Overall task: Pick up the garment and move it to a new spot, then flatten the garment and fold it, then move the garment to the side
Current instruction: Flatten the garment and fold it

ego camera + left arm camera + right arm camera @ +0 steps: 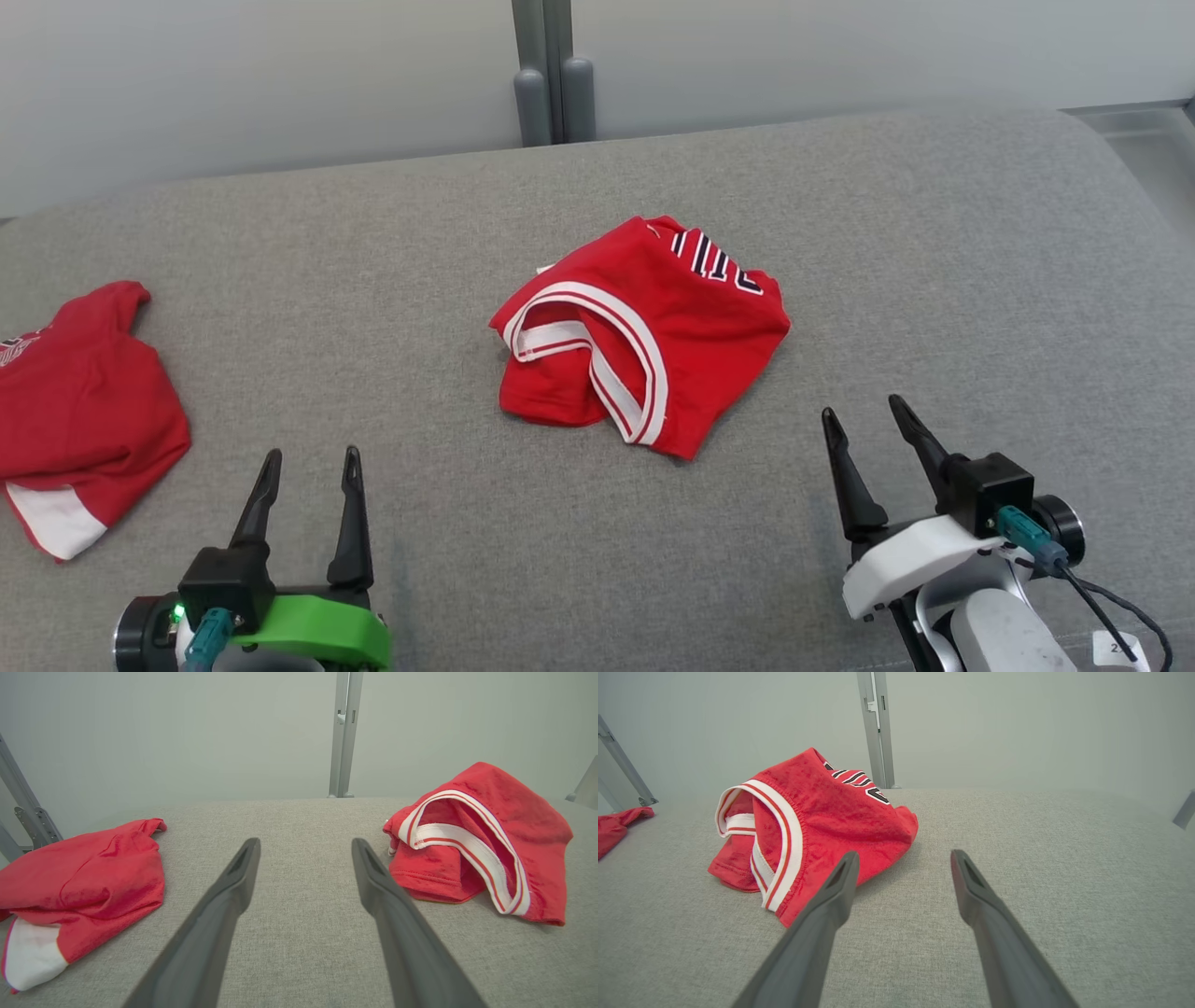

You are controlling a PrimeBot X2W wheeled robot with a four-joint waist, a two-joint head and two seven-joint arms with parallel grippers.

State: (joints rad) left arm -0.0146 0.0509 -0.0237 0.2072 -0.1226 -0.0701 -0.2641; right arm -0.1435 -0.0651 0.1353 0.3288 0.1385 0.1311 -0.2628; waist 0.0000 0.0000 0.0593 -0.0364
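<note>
At the far left we see a second red garment (89, 401) with a white hem, bunched on the grey fabric surface (934, 233) and well apart from everything else. Next comes our left gripper (313, 454), low at the near edge. Its two dark fingers are spread apart with only bare cloth between them, gripping nothing.

In the middle of the surface lies the garment (653, 336), a red jersey crumpled into a loose heap. It is somewhat wider than it is deep, so its long axis runs roughly across the head view, left to right. A white band with a thin red stripe rims an opening that gapes toward the left and near side. The dark-and-white lettering sits on the far right end. Its fabric is folded over itself, so we cannot tell which end is the collar. Behind it, a grey post (554, 75) stands against the pale wall.

Farther right is our right gripper (861, 407), near the heap's right corner but not touching it, its jaws likewise parted and empty.
</note>
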